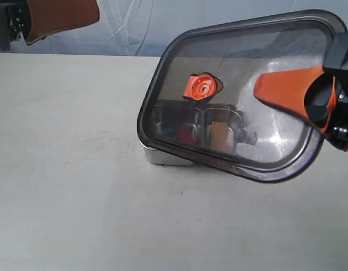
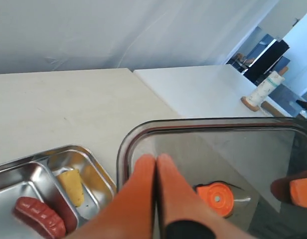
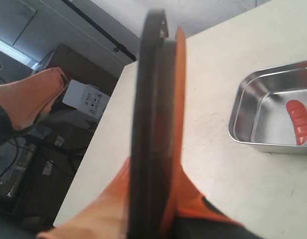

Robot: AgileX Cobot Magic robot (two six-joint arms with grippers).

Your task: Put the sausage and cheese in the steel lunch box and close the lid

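Because both foods are already inside, the left gripper [image 2: 156, 164] has nothing to carry. Its two orange fingers are pressed together with nothing between them, and it hangs up high on the left, out of the way. Next comes the steel lunch box [image 2: 91, 157], flat on the table [image 1: 66, 169] with its top open. The sausage [image 2: 39, 216] lies in one part and the cheese [image 2: 73, 186] in the part beside it. Over the box, the lid [image 1: 275, 141] is up in the air and tipped so its face shows. Its orange valve tab [image 1: 202, 87] sits near the middle. The right gripper [image 1: 275, 90] pinches the lid's right edge, one finger on each face, I think so it can lay the lid flat on the box. I see no words to read. A white carton [image 3: 88, 99] far behind has marks, but they are too blurry.
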